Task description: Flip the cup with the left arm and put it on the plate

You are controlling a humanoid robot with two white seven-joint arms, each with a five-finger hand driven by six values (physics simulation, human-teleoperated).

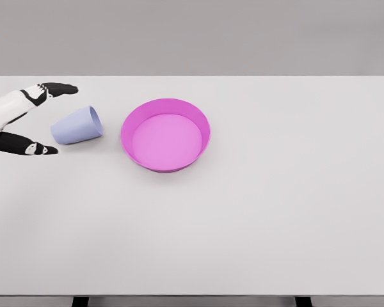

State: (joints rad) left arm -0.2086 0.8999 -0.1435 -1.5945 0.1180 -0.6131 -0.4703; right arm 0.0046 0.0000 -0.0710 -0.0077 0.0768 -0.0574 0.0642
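Observation:
A pale lavender cup [77, 125] lies on its side on the white table [256, 211], its mouth turned toward the right. Just to its right sits a magenta plate [166, 133] with a raised rim, nothing in it. My left hand [54, 119] comes in from the left edge with its fingers spread: the upper fingers [59, 89] reach above the cup's base and the thumb [41, 149] lies below it. The cup's base sits between them, and no finger visibly touches it. The right arm does not show.
The table's far edge runs across the top, under a grey wall. Its front edge shows at the bottom, with dark legs beneath.

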